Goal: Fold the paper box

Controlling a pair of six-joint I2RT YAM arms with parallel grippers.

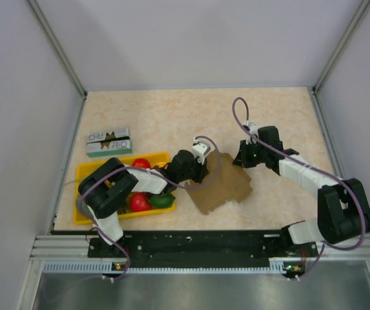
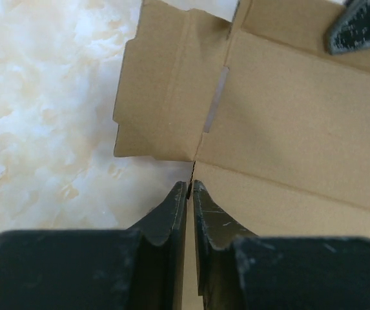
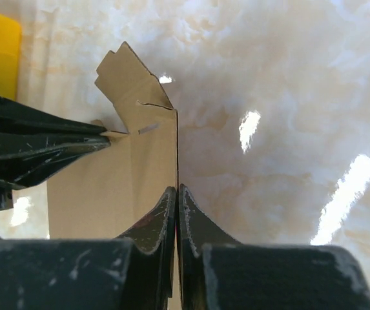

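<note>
Your box (image 1: 226, 184), an unfolded sheet, sits mid-table (image 1: 172, 116) between both arms, just right of the tray (image 1: 162, 155).
Left gripper (image 2: 190, 187): fingers pinch one edge, almost touching.
Right gripper (image 3: 177, 190): fingers clamped fully on an edge close by.

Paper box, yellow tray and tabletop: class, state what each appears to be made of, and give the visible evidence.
The paper box looks like matte brown kraft cardboard: scored creases, die-cut notches. The yellow tray is probably moulded plastic: smooth, evenly coloured. The tabletop is glossy with a beige marble pattern and bright reflections; likely laminate or vinyl, uncertain.
</note>
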